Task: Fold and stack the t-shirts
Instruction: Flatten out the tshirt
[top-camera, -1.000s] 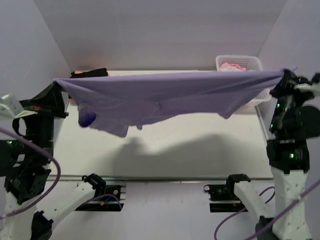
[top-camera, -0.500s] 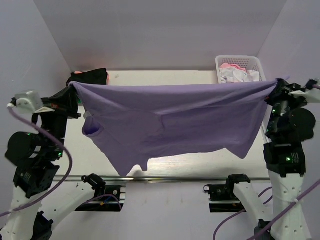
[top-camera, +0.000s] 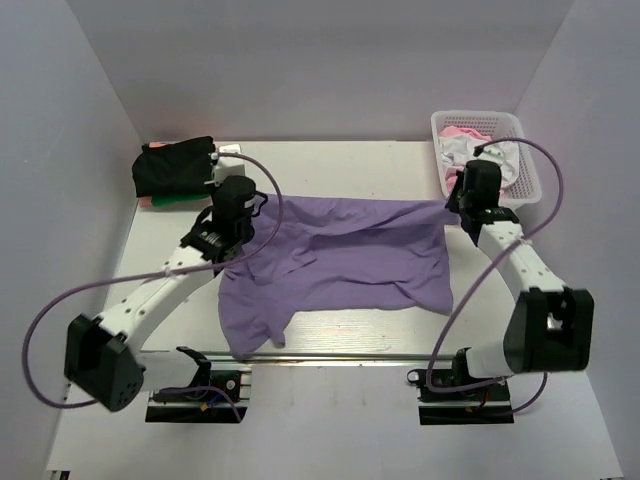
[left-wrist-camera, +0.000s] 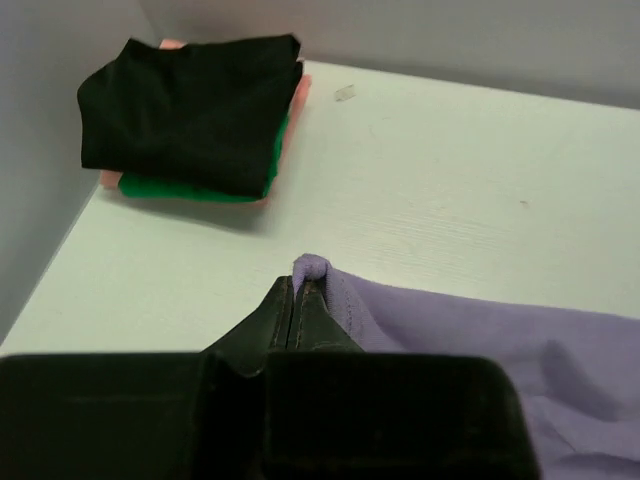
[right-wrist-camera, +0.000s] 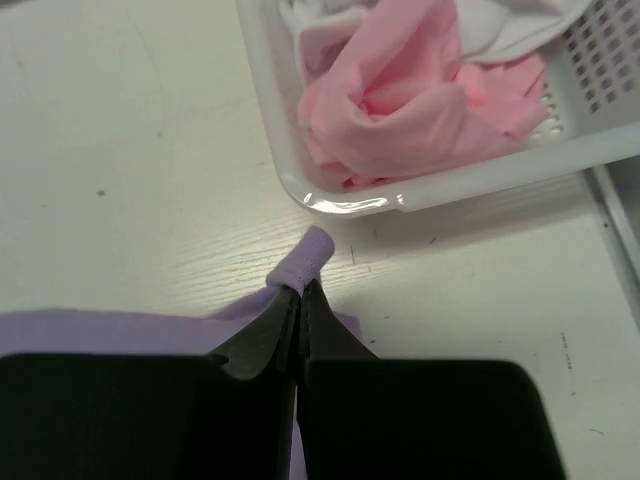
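The lavender t-shirt (top-camera: 340, 255) lies spread on the counter (top-camera: 330, 165) between the two arms. Its far edge runs from the left gripper (left-wrist-camera: 297, 287) to the right gripper (right-wrist-camera: 301, 292). Each gripper is clenched on a small fold of purple cloth at one far corner, with the fingertips pressed together and the cloth bulging out just past them.

The step in hand seems to be laying the shirt flat before the first fold. The far edge looks rather straight, but the middle shows long wrinkles, and the near left part is bunched and reaches close to the near edge of the counter. To do this step well, I think both grippers should hold the far edge tight between them, press it down onto the counter and let go at the same time, so that no corner springs back. The right gripper is just beside the white lattice basket (right-wrist-camera: 345, 195), so it should open and rise without catching the rim.

The basket stands at the far right corner of the counter. It holds a crumpled pink garment (right-wrist-camera: 420, 100) and some white cloth (right-wrist-camera: 500, 25). At the far left corner lies a stack of folded t-shirts (left-wrist-camera: 190, 110), with a black one on top, a green one below it and a pink edge underneath.
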